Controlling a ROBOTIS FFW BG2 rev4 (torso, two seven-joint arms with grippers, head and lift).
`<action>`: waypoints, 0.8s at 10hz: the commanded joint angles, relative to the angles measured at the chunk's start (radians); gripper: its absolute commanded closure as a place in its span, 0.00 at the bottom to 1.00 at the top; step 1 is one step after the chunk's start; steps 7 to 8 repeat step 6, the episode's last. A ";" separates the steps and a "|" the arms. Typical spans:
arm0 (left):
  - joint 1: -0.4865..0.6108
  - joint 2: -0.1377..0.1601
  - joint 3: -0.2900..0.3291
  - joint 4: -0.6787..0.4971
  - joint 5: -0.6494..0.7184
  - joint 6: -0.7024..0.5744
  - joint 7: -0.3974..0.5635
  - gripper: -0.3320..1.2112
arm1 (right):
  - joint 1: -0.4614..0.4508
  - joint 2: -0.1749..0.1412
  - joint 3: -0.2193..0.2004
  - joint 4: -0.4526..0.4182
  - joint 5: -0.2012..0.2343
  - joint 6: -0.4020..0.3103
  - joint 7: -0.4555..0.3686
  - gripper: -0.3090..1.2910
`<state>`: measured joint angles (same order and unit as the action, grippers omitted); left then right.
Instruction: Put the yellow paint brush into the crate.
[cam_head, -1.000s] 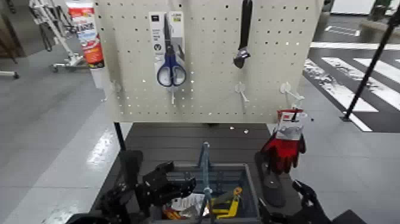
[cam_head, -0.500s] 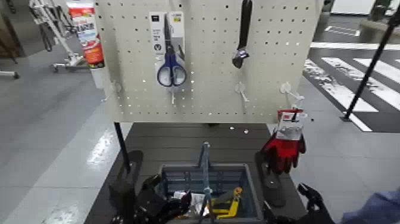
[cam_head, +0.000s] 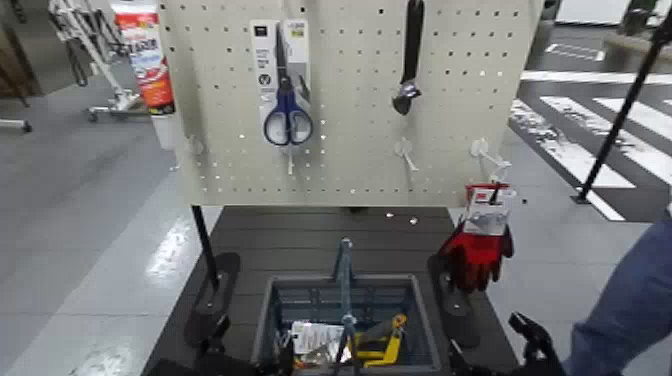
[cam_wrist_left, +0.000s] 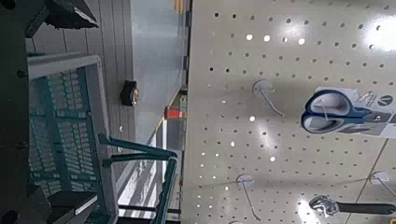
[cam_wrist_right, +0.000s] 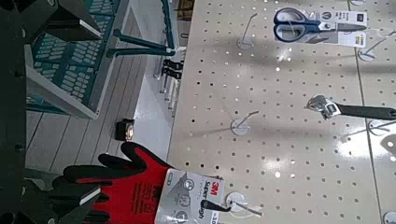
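Yellow paint brush (cam_head: 392, 330): judged to lie inside the crate (cam_head: 268, 318), in the half right of the tall centre bar (cam_head: 345, 290). Long axis diagonal, orange handle tip toward the far right corner, bristle end hidden low in the crate. Placement judged complete or close to it.

Left pincer (cam_wrist_left: 82, 107): low at the near left corner of the crate, jaws wide, holding nothing. Right pincer (cam_wrist_right: 70, 107): parked low off the near right corner, jaws wide, also holding nothing. Brush ahead of and between both, apart from each.

Beside the brush: angular yellow tool (cam_head: 370, 352), touching or overlapping it; white packet (cam_head: 313, 340) in the left half.

Beyond, on the dark surface (cam_head: 300, 240): pegboard (cam_head: 350, 150) with scissors (cam_head: 287, 112), wrench (cam_head: 408, 60) and red gloves (cam_head: 478, 248). Person's leg (cam_head: 630, 300) close on the right; keep the right arm from swinging outward.
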<state>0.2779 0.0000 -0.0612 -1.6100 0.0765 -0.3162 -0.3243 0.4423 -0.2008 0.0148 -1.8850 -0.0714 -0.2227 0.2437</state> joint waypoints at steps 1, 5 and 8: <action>0.027 -0.091 0.027 -0.028 -0.043 -0.014 -0.002 0.20 | 0.004 -0.003 -0.003 -0.008 0.001 0.003 0.000 0.28; 0.040 -0.084 0.020 -0.047 -0.053 -0.007 -0.001 0.21 | 0.009 -0.006 -0.003 -0.012 0.007 0.009 -0.009 0.28; 0.040 -0.084 0.020 -0.047 -0.055 -0.007 -0.001 0.21 | 0.012 -0.005 -0.001 -0.019 0.015 0.009 -0.024 0.28</action>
